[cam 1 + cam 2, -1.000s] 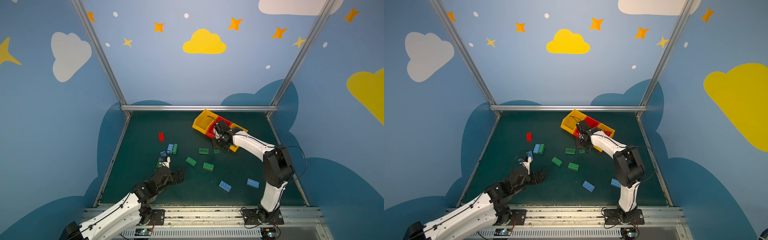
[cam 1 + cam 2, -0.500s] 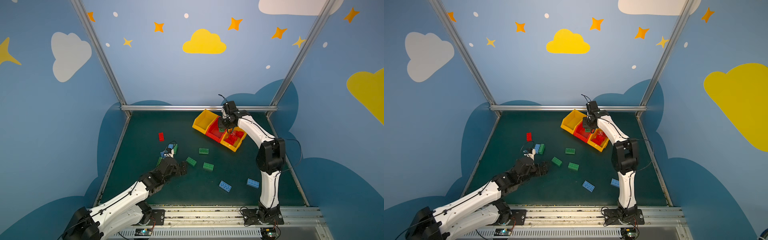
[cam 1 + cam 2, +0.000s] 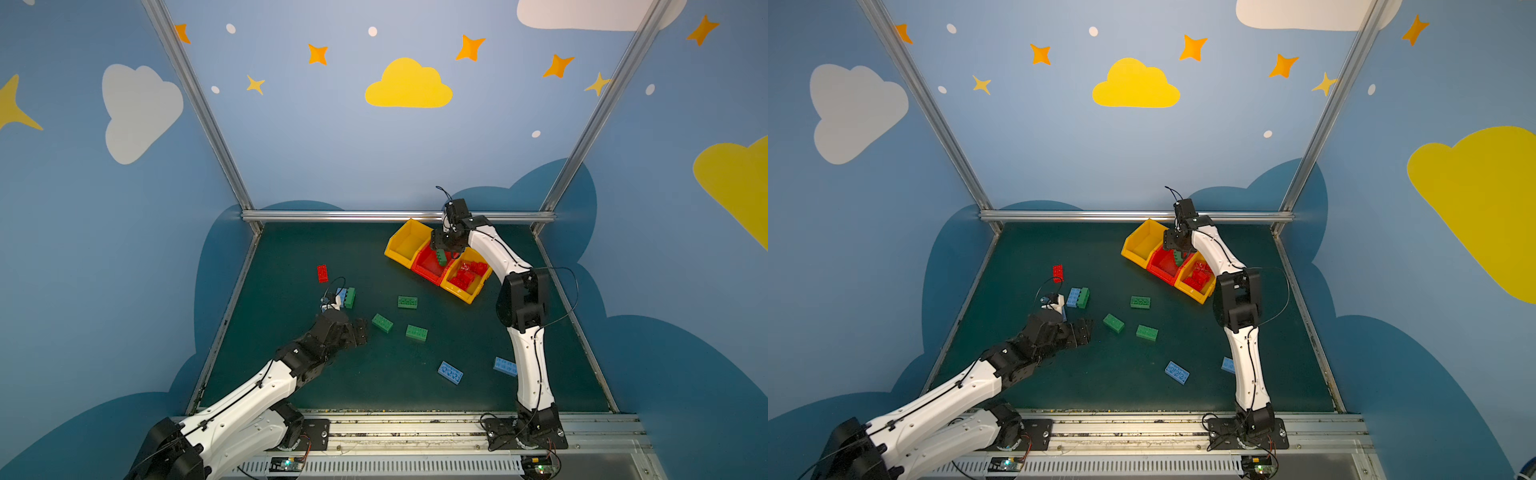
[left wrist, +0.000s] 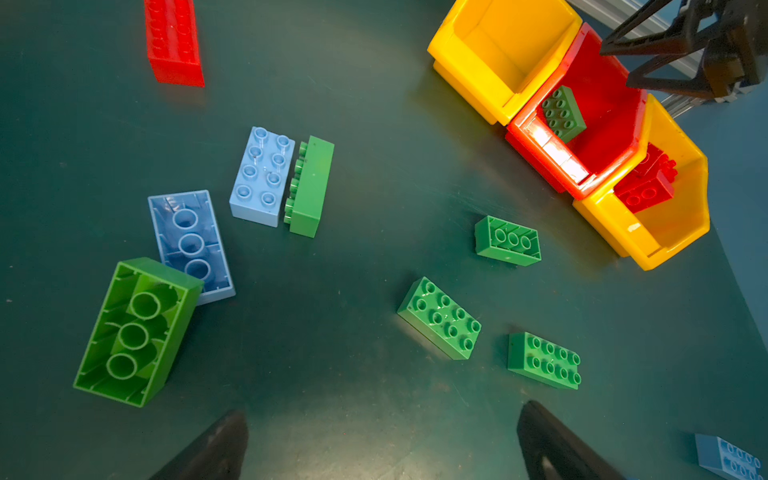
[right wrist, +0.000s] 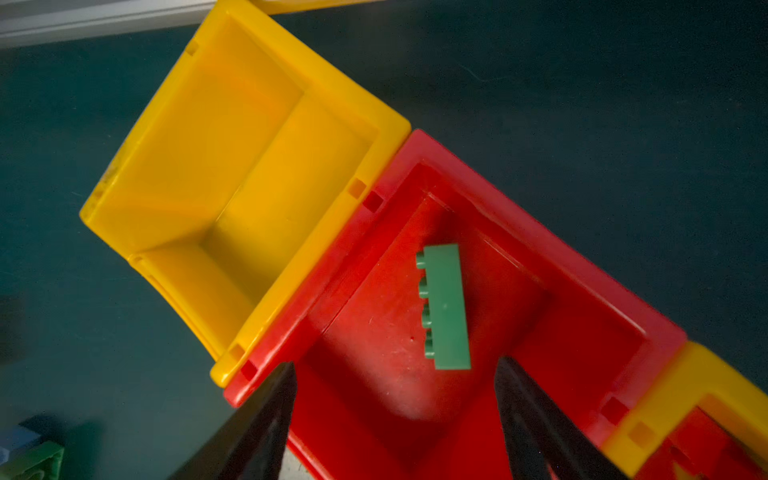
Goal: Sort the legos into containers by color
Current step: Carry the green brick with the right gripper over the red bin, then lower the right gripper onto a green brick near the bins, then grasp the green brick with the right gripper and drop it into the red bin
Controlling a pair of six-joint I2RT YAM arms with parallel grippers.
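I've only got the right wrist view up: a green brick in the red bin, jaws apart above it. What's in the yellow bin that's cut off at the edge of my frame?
Observer: That yellow bin holds a pile of red bricks; no other colour shows in it.
Operator: How many greens aren't binned yet?
Observer: Five green bricks lie on the mat, as the left wrist view shows.
Operator: Any red ones out there?
Observer: One red brick, lying flat toward the left in both top views.
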